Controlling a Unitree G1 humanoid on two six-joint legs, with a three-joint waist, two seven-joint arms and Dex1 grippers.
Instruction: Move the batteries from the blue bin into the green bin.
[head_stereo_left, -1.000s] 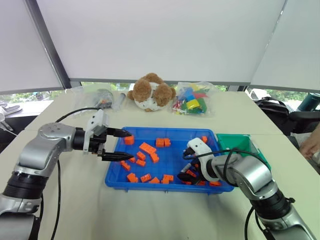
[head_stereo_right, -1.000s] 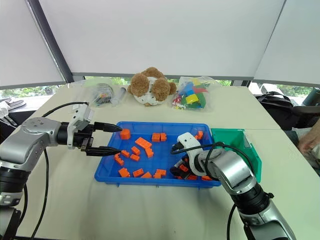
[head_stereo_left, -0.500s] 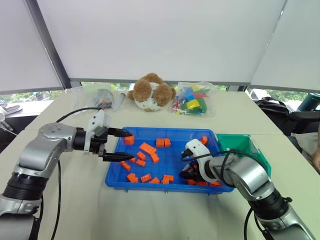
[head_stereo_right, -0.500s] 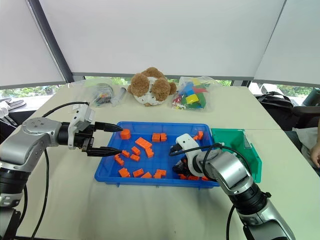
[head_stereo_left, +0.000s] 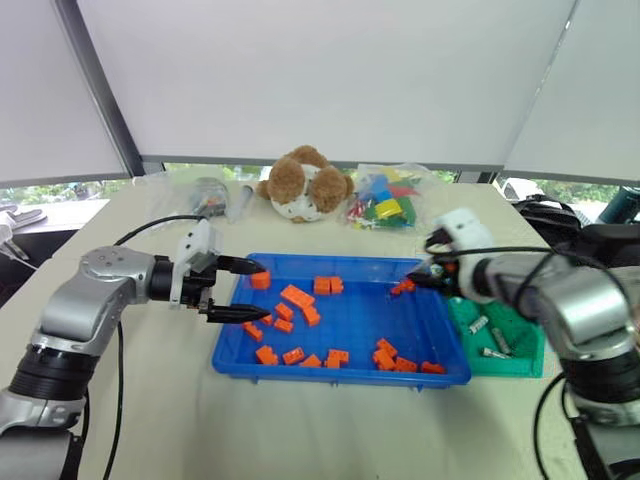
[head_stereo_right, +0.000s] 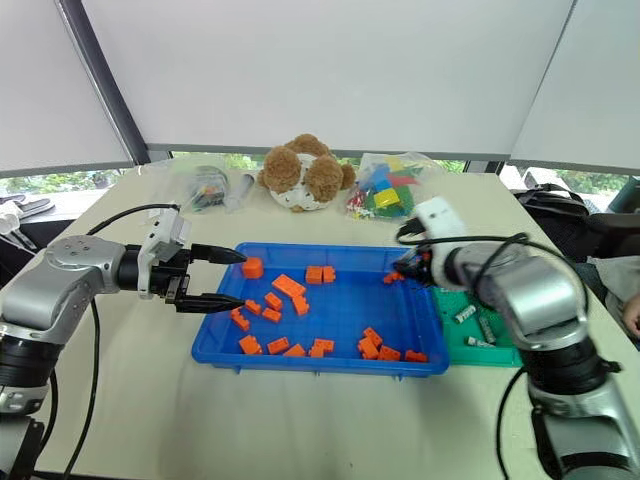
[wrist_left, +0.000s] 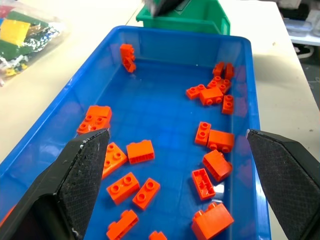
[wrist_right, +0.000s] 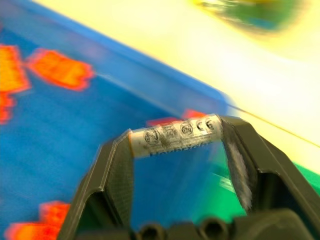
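Note:
The blue bin (head_stereo_left: 340, 376) sits mid-table with several orange bricks (head_stereo_left: 296, 296) scattered in it. To its right stands the green bin (head_stereo_left: 518, 362), with three silver batteries (head_stereo_left: 480, 325) on its floor. My right gripper (head_stereo_left: 424, 279) hovers above the blue bin's far right corner, next to the green bin. It is shut on a silver battery (wrist_right: 172, 136) held crosswise between the fingertips. Over the blue bin's left edge, my left gripper (head_stereo_left: 262, 290) stays open and holds nothing. A small silver piece (wrist_left: 218, 189) peeks out between bricks.
A teddy bear (head_stereo_left: 303, 185), a bag of coloured blocks (head_stereo_left: 385, 208) and a clear bag of small parts (head_stereo_left: 205, 195) lie along the table's far side. A dark bag (head_stereo_left: 560, 215) sits off the right edge. A person's hand (head_stereo_right: 632, 315) shows at far right.
My right gripper closed among the bricks at the blue bin's near right corner. It then rose and swung right and farther back with a battery. The left arm held still.

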